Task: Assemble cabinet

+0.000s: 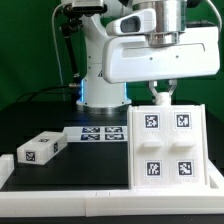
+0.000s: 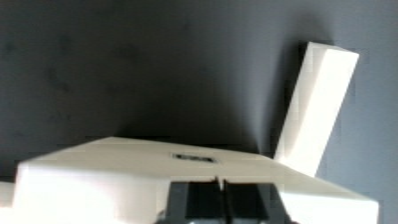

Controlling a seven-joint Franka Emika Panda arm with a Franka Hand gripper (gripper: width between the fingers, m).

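The cabinet body (image 1: 167, 143) is a white box at the exterior view's right, showing a face with several square tags. My gripper (image 1: 160, 92) hangs straight above the body's top edge, fingers together, at or just over it. In the wrist view the dark finger pads (image 2: 199, 200) meet with only a thin line between them, and nothing shows in the grip. The white body (image 2: 143, 170) with a small tag fills the view right past the fingertips. A smaller white tagged block (image 1: 40, 150) lies on the black table at the exterior view's left, well apart from the gripper.
The marker board (image 1: 100, 133) lies flat between the block and the body. A low white rail (image 1: 60, 175) runs along the table's front edge. The arm's base (image 1: 100, 90) stands behind. A long narrow white slab (image 2: 317, 100) shows beside the body in the wrist view.
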